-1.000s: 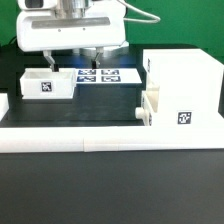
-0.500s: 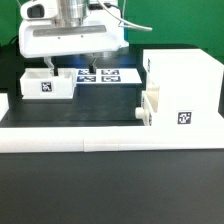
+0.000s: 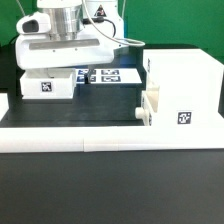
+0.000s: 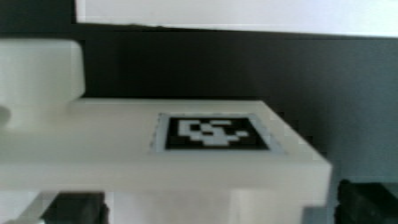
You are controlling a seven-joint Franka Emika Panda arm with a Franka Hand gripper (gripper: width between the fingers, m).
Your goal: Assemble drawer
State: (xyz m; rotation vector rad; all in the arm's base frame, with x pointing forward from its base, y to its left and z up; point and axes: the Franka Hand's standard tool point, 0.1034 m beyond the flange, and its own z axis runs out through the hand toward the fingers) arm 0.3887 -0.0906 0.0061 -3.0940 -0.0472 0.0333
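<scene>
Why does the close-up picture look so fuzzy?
In the wrist view the camera sits very near the white tray, so its tag and edges come out soft and blurred. The exterior view is sharper: the shell and its tag show crisp, though the bright white plastic washes out detail.

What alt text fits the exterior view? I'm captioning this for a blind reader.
A robot gripper is lowered close to a small white tray at the exterior view's left, on a black table. A tall white box stands at the right with a second tray partly slid in; a flat tagged board lies behind.
</scene>
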